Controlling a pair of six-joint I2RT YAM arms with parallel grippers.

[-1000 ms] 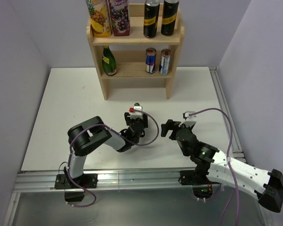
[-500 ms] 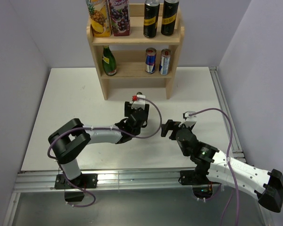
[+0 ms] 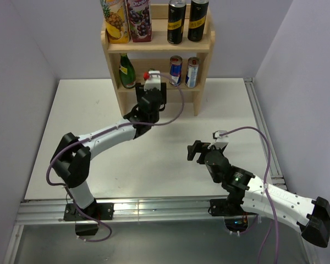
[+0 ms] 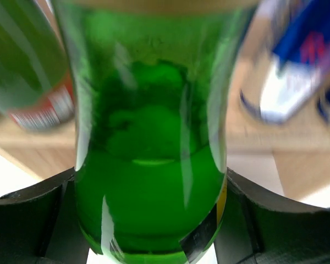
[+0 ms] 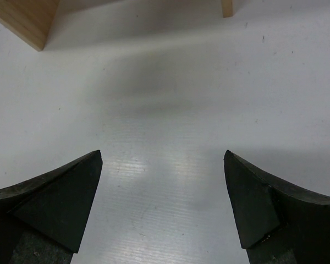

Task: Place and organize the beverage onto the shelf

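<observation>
A: While our left gripper [image 4: 151,217] was clamped on the green bottle [image 4: 148,137], we had it just in front of the shelf [image 3: 199,93]'s lower tier, between the other green bottle [image 4: 27,71] and a blue-silver can [image 4: 297,66]. Probably grouping bottles.
B: Right gripper [image 5: 162,203] gaped empty over the table [image 5: 165,110]. Labels?
A: Blurred. We only read "Druv" on the purple carton [image 3: 140,19].

The shelf [image 3: 159,47], light bare wood with two tiers and solid sides, stands upright at the far edge of the surface [image 3: 93,126]. Its top tier carries two juice cartons [image 3: 114,22] and two black cans [image 3: 176,23]; the lower tier holds a shelved green bottle [image 3: 127,70] at left and two blue-and-silver cans [image 3: 192,72] at right. A held green glass bottle [image 4: 151,165] stands upright, clamped in the left gripper [image 3: 153,91] at the lower tier's front, between them
</observation>
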